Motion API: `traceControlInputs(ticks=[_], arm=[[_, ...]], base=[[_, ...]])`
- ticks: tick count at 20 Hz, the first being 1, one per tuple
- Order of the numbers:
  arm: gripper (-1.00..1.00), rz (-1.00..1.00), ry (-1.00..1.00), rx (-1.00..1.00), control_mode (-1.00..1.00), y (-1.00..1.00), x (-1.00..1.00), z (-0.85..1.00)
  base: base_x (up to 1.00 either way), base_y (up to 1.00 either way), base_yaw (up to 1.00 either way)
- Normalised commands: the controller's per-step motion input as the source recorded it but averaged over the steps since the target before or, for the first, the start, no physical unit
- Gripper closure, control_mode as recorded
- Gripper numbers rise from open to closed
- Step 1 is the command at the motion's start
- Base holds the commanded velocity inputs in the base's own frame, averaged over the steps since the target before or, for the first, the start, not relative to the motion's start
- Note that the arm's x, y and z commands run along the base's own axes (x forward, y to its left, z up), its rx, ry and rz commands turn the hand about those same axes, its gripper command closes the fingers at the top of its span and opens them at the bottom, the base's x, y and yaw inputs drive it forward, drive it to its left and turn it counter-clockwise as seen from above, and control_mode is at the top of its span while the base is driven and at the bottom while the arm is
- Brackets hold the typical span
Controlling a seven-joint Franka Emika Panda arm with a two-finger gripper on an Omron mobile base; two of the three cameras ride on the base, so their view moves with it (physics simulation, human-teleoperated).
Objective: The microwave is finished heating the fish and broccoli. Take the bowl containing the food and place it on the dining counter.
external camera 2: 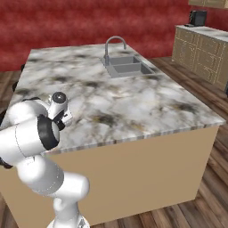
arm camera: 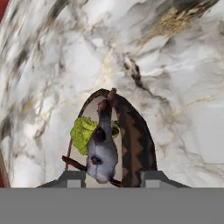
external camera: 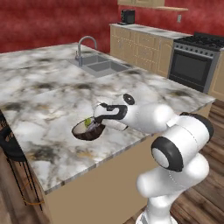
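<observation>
The dark brown bowl point(external camera: 87, 130) is low over the marble dining counter point(external camera: 48, 100), near its front edge; I cannot tell whether it touches the slab. My gripper point(external camera: 99, 122) reaches in from the right and is shut on the bowl's near rim. In the hand view the bowl point(arm camera: 136, 140) shows edge-on between the fingertips point(arm camera: 72, 177), with the gripper point(arm camera: 113, 177) at its rim. The green broccoli point(arm camera: 83, 132) and the grey fish point(arm camera: 104, 148) lie inside it. The broccoli point(external camera: 88, 122) also peeks over the rim. The microwave is out of view.
A steel sink with a faucet point(external camera: 99, 64) is set into the far part of the counter point(external camera 2: 133, 102). A black range oven point(external camera: 192, 65) and tan cabinets stand at the back right. A dark stool point(external camera: 13, 151) stands at the counter's left end.
</observation>
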Motion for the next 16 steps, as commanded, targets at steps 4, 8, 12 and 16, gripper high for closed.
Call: traceControlInputs(ticks=[4,8,12,16], arm=[[-1.0,-0.04,0.02,0.0,-1.0,0.0,-0.33,0.73],[-1.0,0.0,0.0,0.0,-1.0,-0.05,-0.91,1.0],[-1.0,0.0,0.0,0.0,-1.0,-0.13,-1.0,1.0],[-1.0,0.01,-0.03,0.0,-1.0,-0.02,-1.0,1.0]], base=[[0.0,0.0,0.0],[0.0,0.0,0.0],[0.0,0.0,0.0],[0.0,0.0,0.0]])
